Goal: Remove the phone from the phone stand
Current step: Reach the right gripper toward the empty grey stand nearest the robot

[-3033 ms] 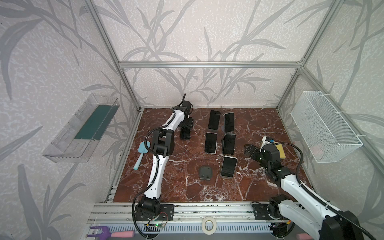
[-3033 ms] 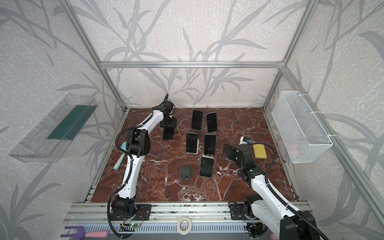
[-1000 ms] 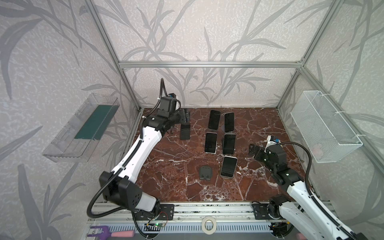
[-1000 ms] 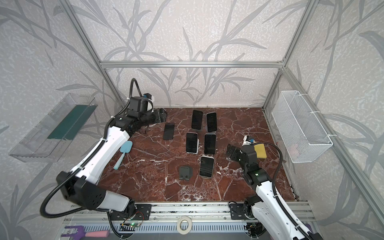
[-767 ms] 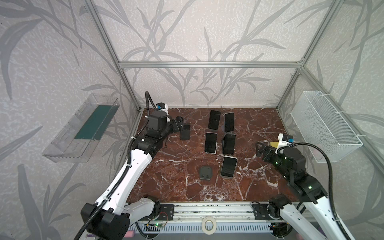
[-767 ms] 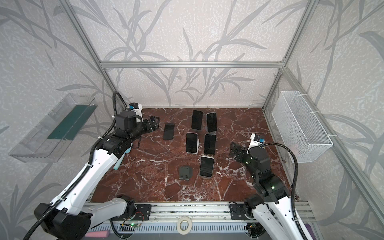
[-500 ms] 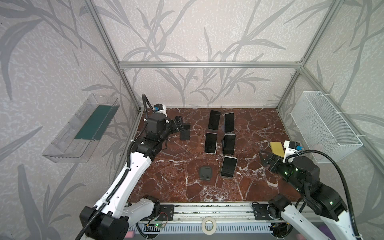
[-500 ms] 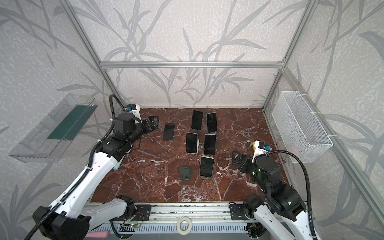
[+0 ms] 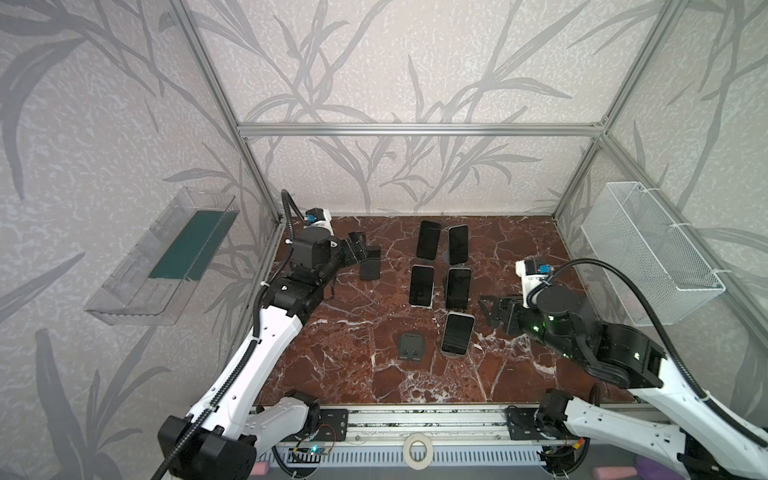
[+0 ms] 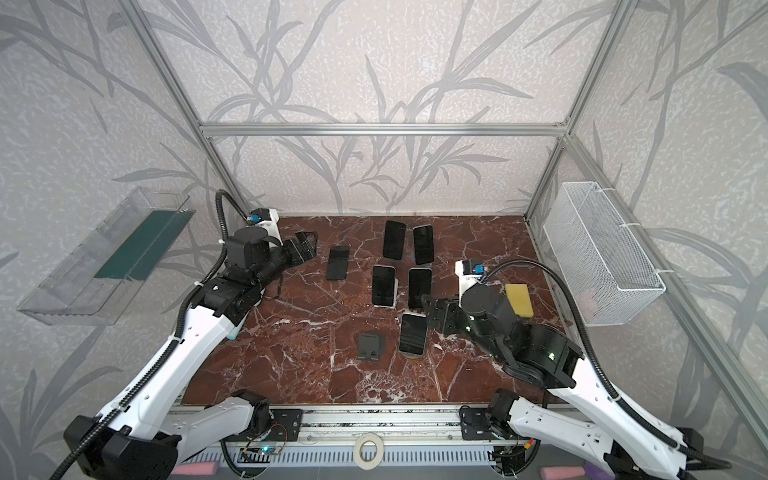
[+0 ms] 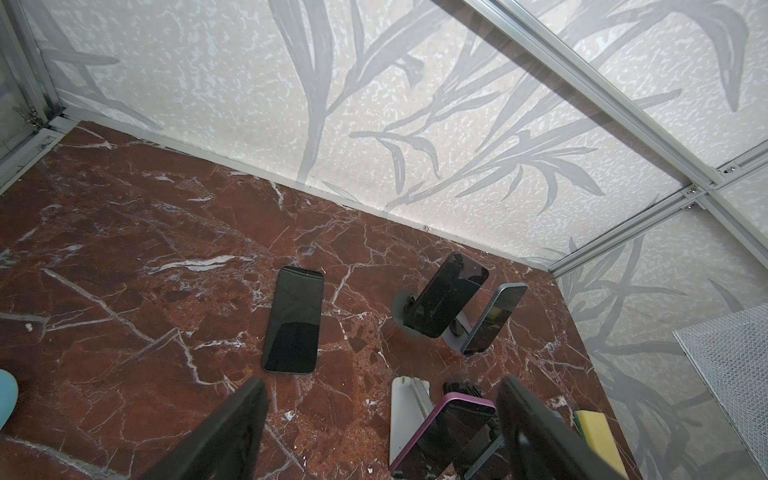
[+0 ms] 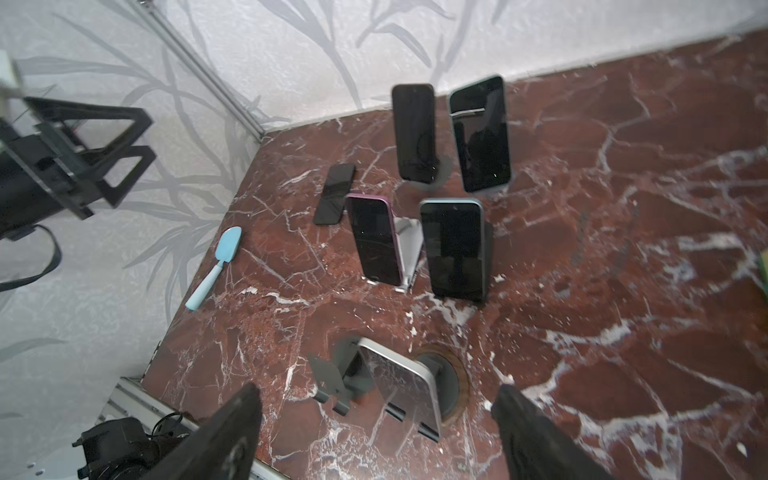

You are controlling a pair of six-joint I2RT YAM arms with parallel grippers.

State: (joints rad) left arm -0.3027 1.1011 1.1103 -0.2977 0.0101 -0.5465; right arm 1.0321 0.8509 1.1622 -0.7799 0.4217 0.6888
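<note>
Both arms are the same build. Left arm (image 9: 266,345) and right arm (image 9: 665,399) have glossy white link shells with small dark screw points. Joint housings (image 9: 297,291) are black and blocky-cylindrical.

A black corrugated cable conduit (image 9: 286,208) arcs off each wrist and runs along the links, held by white ties. Each wrist carries a white camera box (image 9: 319,216) with a blue connector on top.

Left gripper (image 10: 309,245) and right gripper (image 9: 486,311) are matte black, and the left gripper's finger frames have open triangular cutouts. In the wrist views the fingers (image 11: 232,436) read as flat black blades.

Green LEDs (image 9: 548,318) are lit on the right arm's black housings. Base plates (image 9: 332,424) are black.
</note>
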